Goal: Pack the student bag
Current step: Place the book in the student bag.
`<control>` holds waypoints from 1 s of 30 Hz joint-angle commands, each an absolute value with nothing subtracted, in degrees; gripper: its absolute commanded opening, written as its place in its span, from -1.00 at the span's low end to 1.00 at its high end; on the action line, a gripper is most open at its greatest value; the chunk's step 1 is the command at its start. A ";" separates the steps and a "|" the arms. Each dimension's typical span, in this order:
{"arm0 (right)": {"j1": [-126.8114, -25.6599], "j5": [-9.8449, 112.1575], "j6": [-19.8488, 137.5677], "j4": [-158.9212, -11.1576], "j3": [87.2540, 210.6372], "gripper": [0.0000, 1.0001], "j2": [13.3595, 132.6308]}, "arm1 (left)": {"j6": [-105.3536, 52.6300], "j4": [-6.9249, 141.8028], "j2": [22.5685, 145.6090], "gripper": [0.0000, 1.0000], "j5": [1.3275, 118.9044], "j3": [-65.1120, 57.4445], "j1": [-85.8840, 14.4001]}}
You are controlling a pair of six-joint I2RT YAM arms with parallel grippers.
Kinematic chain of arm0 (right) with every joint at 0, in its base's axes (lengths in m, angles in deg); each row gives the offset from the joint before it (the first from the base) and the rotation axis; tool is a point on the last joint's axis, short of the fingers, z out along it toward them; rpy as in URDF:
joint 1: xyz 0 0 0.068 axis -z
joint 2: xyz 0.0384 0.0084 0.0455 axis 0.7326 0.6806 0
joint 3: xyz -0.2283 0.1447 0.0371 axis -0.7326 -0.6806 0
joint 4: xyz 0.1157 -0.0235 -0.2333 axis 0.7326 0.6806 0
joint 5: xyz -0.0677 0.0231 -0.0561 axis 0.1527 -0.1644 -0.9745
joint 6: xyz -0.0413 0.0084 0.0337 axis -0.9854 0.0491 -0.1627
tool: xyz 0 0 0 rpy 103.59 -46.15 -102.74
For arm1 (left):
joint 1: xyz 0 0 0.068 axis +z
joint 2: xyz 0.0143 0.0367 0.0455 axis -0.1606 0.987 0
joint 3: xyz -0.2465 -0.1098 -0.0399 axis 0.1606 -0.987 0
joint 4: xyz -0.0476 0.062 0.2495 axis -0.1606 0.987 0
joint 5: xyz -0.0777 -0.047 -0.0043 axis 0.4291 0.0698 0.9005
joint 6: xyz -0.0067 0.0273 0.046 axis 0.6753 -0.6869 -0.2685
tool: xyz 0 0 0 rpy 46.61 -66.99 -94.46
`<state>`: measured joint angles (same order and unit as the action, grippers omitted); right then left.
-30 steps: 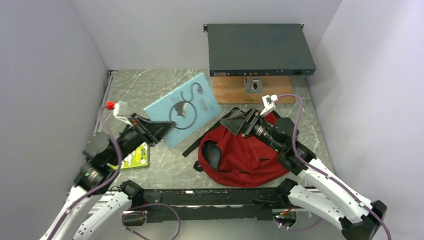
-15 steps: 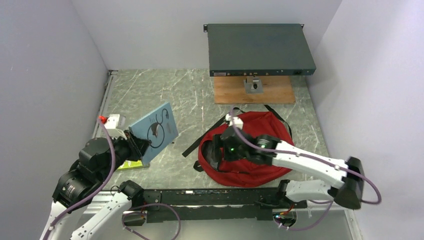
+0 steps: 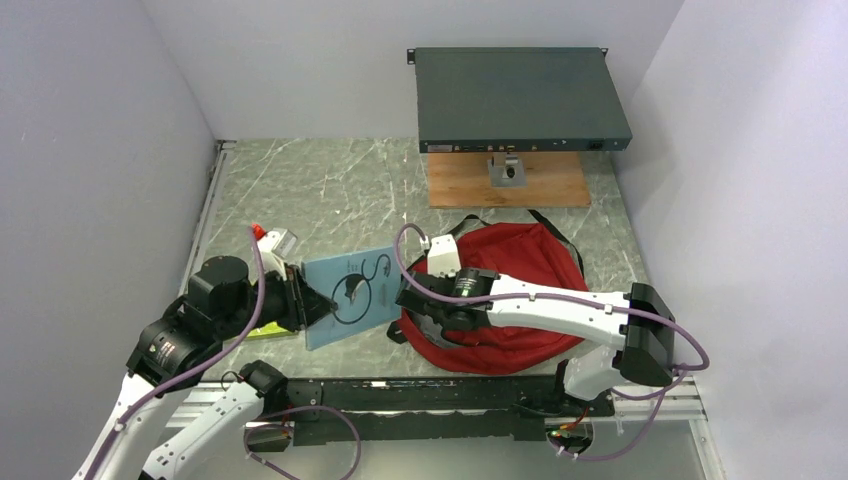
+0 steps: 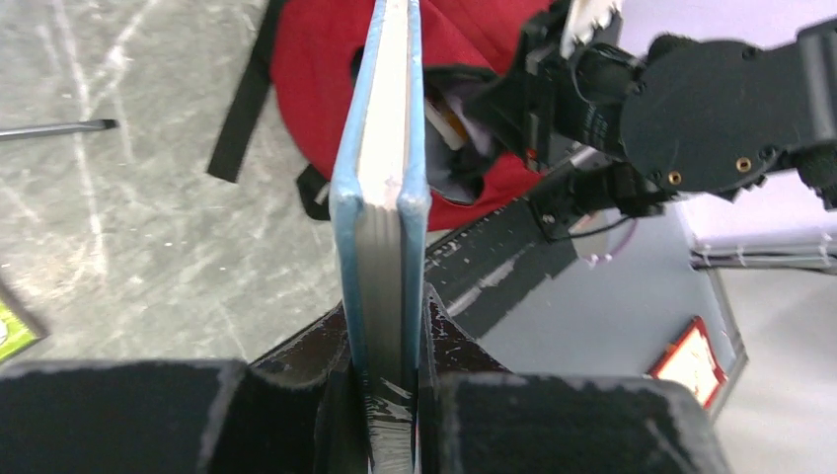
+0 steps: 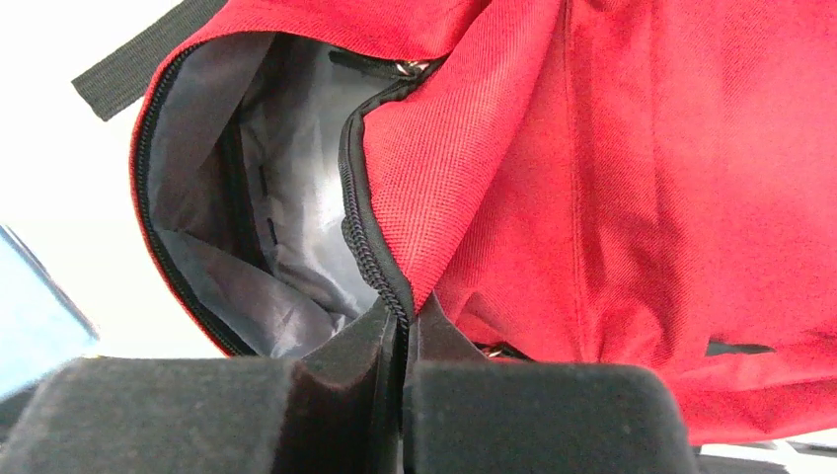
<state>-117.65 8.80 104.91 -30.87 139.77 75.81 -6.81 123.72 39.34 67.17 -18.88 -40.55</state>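
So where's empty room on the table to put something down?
The bare stretch of table lies between the left wall, the wooden board and the blue book. A thin strip runs right of the student bag. It's crowded where book nears bag.

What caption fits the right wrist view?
Right tool pinches the zipper edge of the red backpack, grey lining exposed.

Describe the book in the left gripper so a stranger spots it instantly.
Find the big red student bag on the marble table. Just left of it, the left gripper holds a book aloft. It is light blue with a black swirl, unlike the flat green book.
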 commanded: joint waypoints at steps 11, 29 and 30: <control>-101.56 39.12 77.90 -46.36 136.70 -1.00 54.31 | 2.77 109.44 39.40 -1.00 88.69 -22.93 -40.44; -92.69 54.96 77.88 -52.30 137.71 -1.00 53.88 | 25.57 88.30 42.44 -1.00 90.84 -40.48 -40.43; -92.64 54.94 77.88 -52.44 137.78 -1.00 53.76 | 28.17 86.50 42.99 -1.00 90.30 -41.53 -40.44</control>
<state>-92.78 51.53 77.54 -45.12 136.23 55.18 16.10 100.68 41.76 91.67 -38.77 -40.55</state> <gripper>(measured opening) 0.023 0.185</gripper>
